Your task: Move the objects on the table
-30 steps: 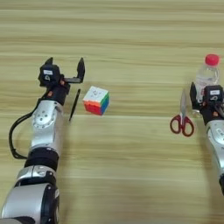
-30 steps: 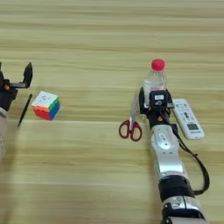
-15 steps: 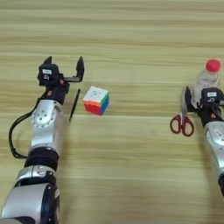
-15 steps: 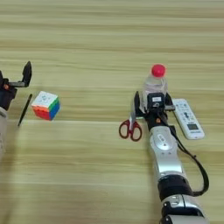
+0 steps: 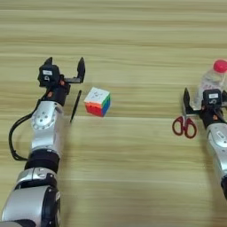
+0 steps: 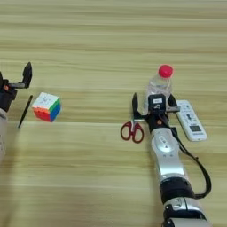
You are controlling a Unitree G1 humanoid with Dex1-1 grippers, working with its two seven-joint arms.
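Observation:
A clear bottle (image 6: 158, 85) with a red cap stands upright at the right. My right gripper (image 6: 153, 103) is open, its black fingers on either side of the bottle's lower part, which the gripper body hides. Red-handled scissors (image 6: 133, 131) lie just left of that gripper, and a white remote control (image 6: 190, 120) lies just to its right. At the left, my left gripper (image 5: 64, 67) is open with nothing between its fingers. A thin black pen (image 5: 75, 105) lies below its right finger. The multicoloured puzzle cube (image 5: 97, 101) sits right of the pen.
The table (image 5: 133, 40) of light wood fills both views. My left arm (image 5: 44, 133) runs down the left side with a black cable looped beside it. My right arm (image 6: 170, 168) runs down toward the lower right.
The bottle's red cap has shifted slightly toward me and to the right. My right arm has lowered slightly; my left arm, the cube, pen, scissors and remote control stay where they were.

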